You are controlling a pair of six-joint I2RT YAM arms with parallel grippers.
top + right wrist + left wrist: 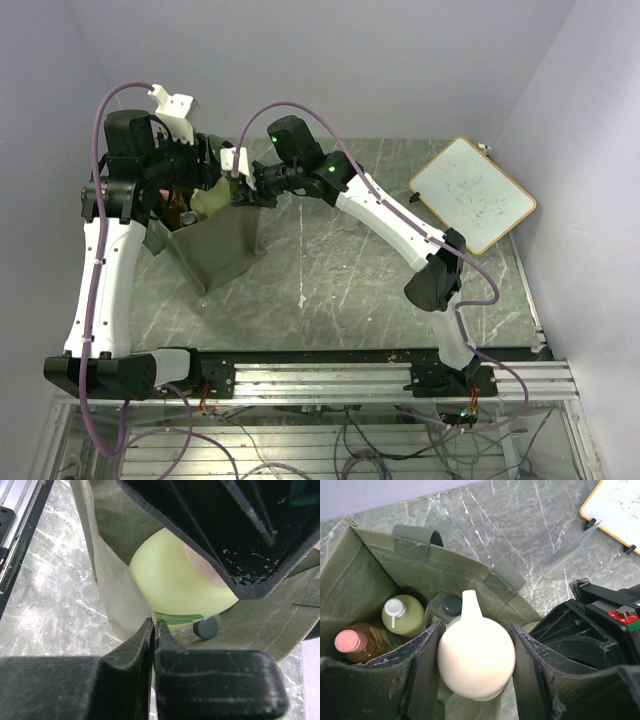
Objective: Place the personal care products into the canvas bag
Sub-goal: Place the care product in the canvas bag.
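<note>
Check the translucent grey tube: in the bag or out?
Out. The grey tube stands on the table beyond the canvas bag, near the whiteboard.

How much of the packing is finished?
Already inside the canvas bag: yellow-green bottle, orange bottle, a dark-capped clear bottle. In hand: the left tool holds the cream bottle at the bag's mouth, while the right tool pinches its rim. Left: at least the grey tube, standing on the table.

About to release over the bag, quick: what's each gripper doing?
Left gripper: holding the cream bottle.
Right gripper: closed, apparently pinching the canvas bag at its rim.
</note>
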